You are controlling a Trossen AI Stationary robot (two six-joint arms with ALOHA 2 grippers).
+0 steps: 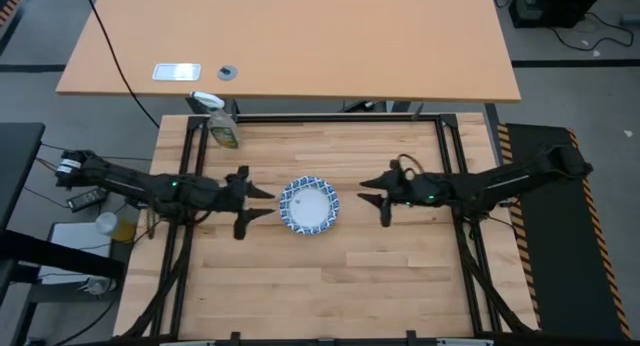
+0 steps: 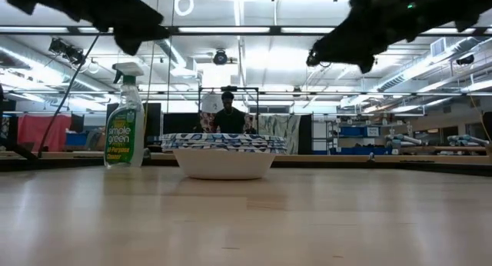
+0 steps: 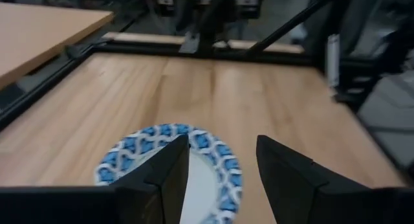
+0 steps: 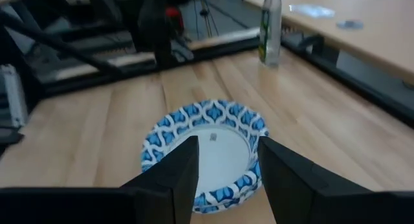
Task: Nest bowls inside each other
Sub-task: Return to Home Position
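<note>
High view. Bowls nested in a single stack at the middle of the table, well apart from every edge. Left gripper just beside the stack on the side toward the left edge, jaws apart, empty, not touching the rim. Right gripper near the stack on the side toward the right edge, a little farther off, jaws likewise apart and empty. Bottle at the far left corner, well apart from the stack.

Low view. Stack flat on the table, plain white underside below a band of layered blue-and-white rims. Number of bowls in it: cannot tell. Bottle upright, off toward the left edge, not touching the stack. Both grippers as dark shapes high above the table, one over each side, clear of the bowls. Person far behind the table, lower part hidden by the stack.

Left wrist view. Two dark fingers spread, nothing between them but part of the top bowl's patterned rim and white centre farther off.

Right wrist view. Fingers spread in front of the stack, nothing gripped. Top bowl almost whole in sight, with a small grey mark on its white centre. Bottle beyond it at the table's corner.
</note>
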